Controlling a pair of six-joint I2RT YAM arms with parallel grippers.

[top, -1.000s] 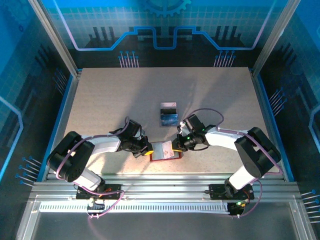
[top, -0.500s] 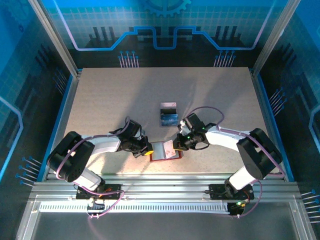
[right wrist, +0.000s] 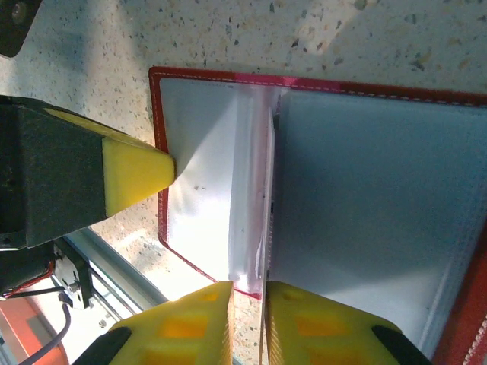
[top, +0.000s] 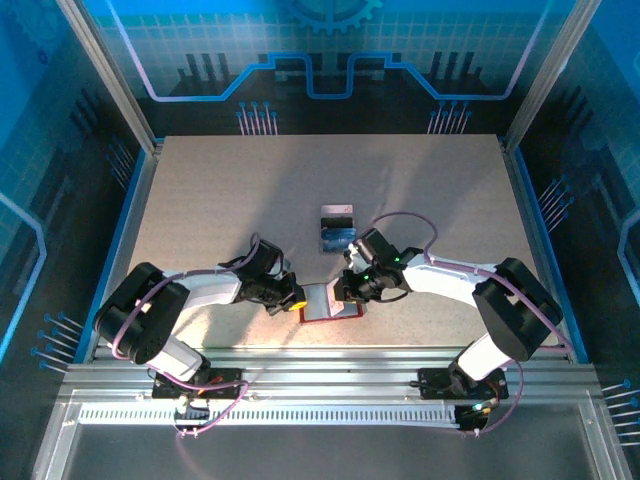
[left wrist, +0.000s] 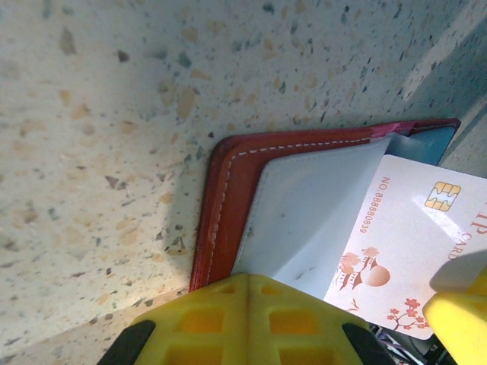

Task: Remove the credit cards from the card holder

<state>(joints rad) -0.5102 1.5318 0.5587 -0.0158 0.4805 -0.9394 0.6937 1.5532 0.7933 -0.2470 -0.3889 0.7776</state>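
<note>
The red card holder (top: pixel 340 312) lies open near the table's front edge, grey pockets up (right wrist: pixel 365 190). My left gripper (top: pixel 297 298) is shut, its yellow tips (left wrist: pixel 247 283) pressing on the holder's left grey pocket (left wrist: pixel 304 213). A pale pinkish-white card (left wrist: pixel 403 236) with a gold chip sticks partly out of the pocket. In the right wrist view this card (right wrist: pixel 268 190) shows edge-on between the fingers of my right gripper (right wrist: pixel 249 295). Those fingers stand slightly apart, the card against one pad with a gap on the other side. In the top view, my right gripper (top: pixel 344 291) is over the holder's right half.
A blue card (top: pixel 338 239) and a dark card (top: pixel 338 214) lie on the table just beyond the holder. The metal front rail (top: pixel 320 365) runs close in front of the holder. The speckled table (top: pixel 220 200) stretches bare to the left and back.
My right gripper has shifted left over the holder and its jaws have parted a little. The left gripper has stayed pressed on the holder.
</note>
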